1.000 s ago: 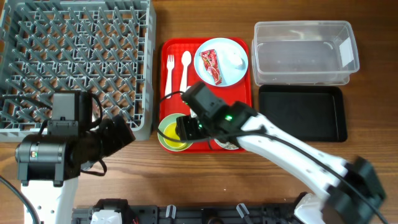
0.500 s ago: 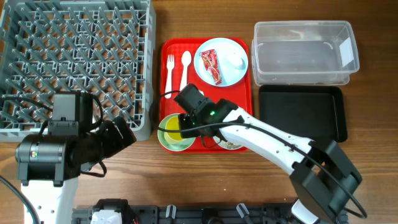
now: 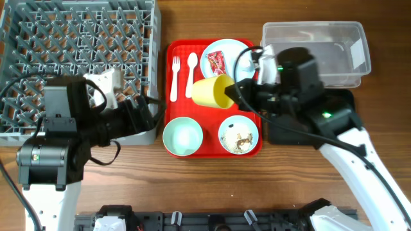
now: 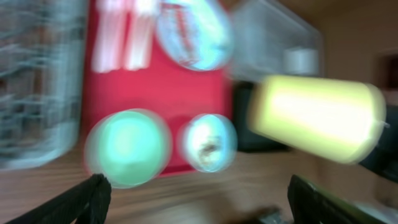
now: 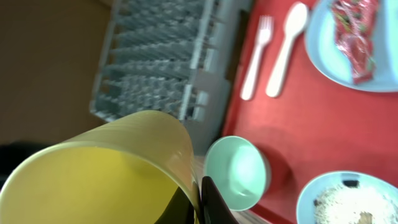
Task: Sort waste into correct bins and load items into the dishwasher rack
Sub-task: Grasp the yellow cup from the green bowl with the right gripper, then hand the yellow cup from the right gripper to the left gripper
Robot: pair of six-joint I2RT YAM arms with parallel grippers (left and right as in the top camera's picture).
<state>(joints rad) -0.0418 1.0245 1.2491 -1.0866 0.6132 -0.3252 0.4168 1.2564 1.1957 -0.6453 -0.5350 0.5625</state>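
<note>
Aloft over red tray [image 3: 177,113], yellow cup [image 3: 210,92]

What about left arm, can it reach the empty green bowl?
Probably yes: empty green bowl sits uncovered at the tray corner nearest the open left gripper; right gripper holds the yellow cup clear of it.

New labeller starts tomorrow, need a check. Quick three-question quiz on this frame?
1. True or false: the right jaws hold the yellow cup clear of the red tray.
2. The blue-rimmed bowl holds: A) nothing B) food scraps C) liquid.
3. Fill in: the wrapper lies on the ___.
Key: 1 true; 2 B; 3 plate.
</note>
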